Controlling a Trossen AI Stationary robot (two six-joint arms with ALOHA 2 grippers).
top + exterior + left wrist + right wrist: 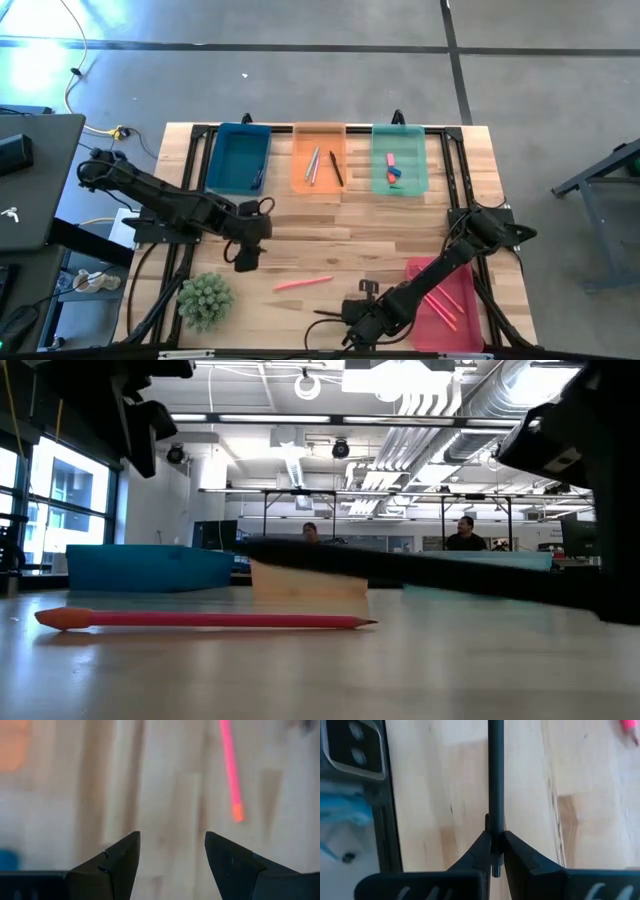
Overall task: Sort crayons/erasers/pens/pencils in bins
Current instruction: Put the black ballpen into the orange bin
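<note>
My right gripper (357,325) is near the table's front edge, shut on a black pen (495,780) that hangs above the wood. A pink pencil (303,283) lies flat on the table between the two grippers. My left gripper (247,257) hovers open over bare wood left of the pencil, whose orange end (238,813) shows ahead of its fingers. The blue bin (240,158), orange bin (319,158) and green bin (400,160) stand in a row at the far edge. The green one holds erasers (392,170). The red-pink bin (450,305) sits at the near right. My right gripper pinches the black pen close to one end (495,851) between its two fingers, and a short stub (495,870) pokes out behind them. The fingers come steeply from above. The pen is lifted clear of the table, slightly tilted (450,575), and reaches toward the table's left.
A spiky green plant (205,298) stands at the near left, close to my left gripper. The orange bin holds two grey sticks and a dark one (322,165). Pink sticks (445,305) lie in the red-pink bin under my right arm. Bare wood lies around the pencil.
</note>
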